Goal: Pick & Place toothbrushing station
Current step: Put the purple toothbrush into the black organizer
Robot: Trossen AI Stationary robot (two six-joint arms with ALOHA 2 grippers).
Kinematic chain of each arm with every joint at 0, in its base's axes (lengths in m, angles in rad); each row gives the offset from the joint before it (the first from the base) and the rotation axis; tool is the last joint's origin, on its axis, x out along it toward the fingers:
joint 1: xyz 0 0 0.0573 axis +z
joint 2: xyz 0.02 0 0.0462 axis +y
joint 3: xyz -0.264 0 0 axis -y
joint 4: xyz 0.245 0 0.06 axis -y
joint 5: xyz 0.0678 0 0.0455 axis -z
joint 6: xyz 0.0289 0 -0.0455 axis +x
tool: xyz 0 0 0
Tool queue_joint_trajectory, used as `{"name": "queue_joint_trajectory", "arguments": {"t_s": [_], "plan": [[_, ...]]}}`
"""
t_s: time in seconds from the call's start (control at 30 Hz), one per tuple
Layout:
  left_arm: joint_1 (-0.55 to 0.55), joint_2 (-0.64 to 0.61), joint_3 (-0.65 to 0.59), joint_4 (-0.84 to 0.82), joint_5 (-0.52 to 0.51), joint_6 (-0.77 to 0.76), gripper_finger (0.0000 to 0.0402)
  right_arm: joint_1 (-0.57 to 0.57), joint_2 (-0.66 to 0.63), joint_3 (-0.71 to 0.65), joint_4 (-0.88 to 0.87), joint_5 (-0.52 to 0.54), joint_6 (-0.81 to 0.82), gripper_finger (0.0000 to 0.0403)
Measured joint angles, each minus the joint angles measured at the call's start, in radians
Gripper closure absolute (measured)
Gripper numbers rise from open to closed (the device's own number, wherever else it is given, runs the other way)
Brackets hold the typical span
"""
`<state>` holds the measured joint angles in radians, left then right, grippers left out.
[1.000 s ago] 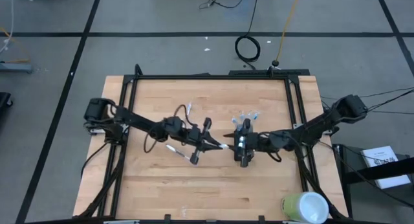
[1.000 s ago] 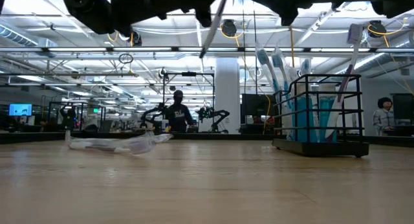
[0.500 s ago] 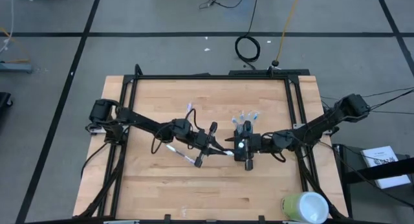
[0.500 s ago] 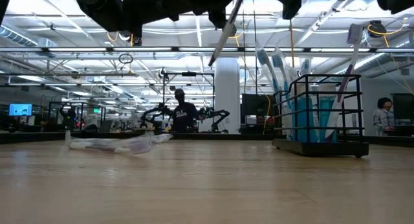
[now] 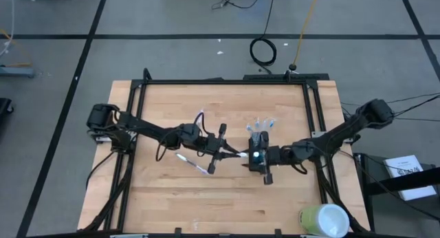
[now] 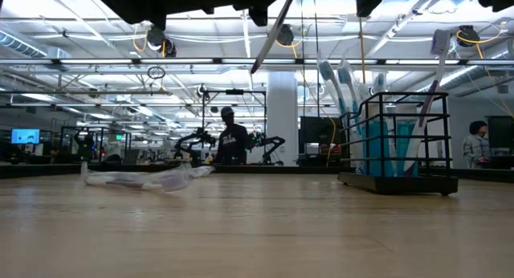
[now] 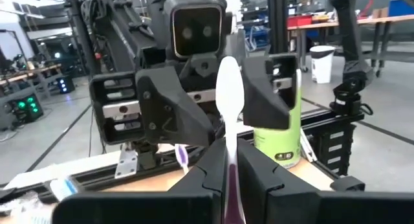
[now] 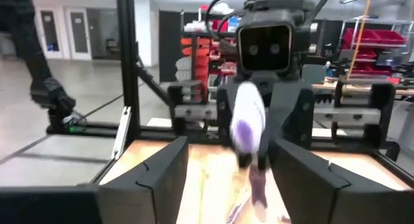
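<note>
step: mid-air handoff of toothbrush | left gripper clamped on its handle, mid-table | right gripper fingers apart around brush end | wire-mesh holder just beside right gripper | next: right closes, left lets go

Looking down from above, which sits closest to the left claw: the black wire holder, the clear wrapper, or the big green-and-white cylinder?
From the left gripper:
1. Black wire holder, just right, table's middle.
2. Clear wrapper, behind it toward the far edge; nearly as close.
3. Green-and-white cylinder, far off at the near right corner.
</note>
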<state>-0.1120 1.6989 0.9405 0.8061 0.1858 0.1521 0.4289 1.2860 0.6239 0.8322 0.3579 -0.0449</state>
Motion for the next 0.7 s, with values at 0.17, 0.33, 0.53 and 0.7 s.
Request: {"name": "queue_joint_trajectory", "arguments": {"t_s": [0.17, 0.33, 0.53, 0.7], "plan": [[-0.005, 0.002, 0.000, 0.005, -0.007, 0.000, 0.0384, -0.036, 0.058, 0.000, 0.095, 0.000, 0.001, 0.0180], [-0.006, 0.002, 0.000, 0.005, -0.006, 0.000, 0.0381, -0.055, 0.096, 0.000, 0.170, -0.053, -0.001, 0.0194], [-0.006, 0.002, 0.000, 0.003, -0.004, 0.000, 0.0384, -0.059, 0.103, 0.000, 0.198, -0.073, -0.001, 0.0233], [-0.006, 0.002, 0.000, 0.003, -0.008, -0.001, 0.0378, -0.067, 0.103, 0.000, 0.198, -0.073, -0.001, 0.0272]]}}
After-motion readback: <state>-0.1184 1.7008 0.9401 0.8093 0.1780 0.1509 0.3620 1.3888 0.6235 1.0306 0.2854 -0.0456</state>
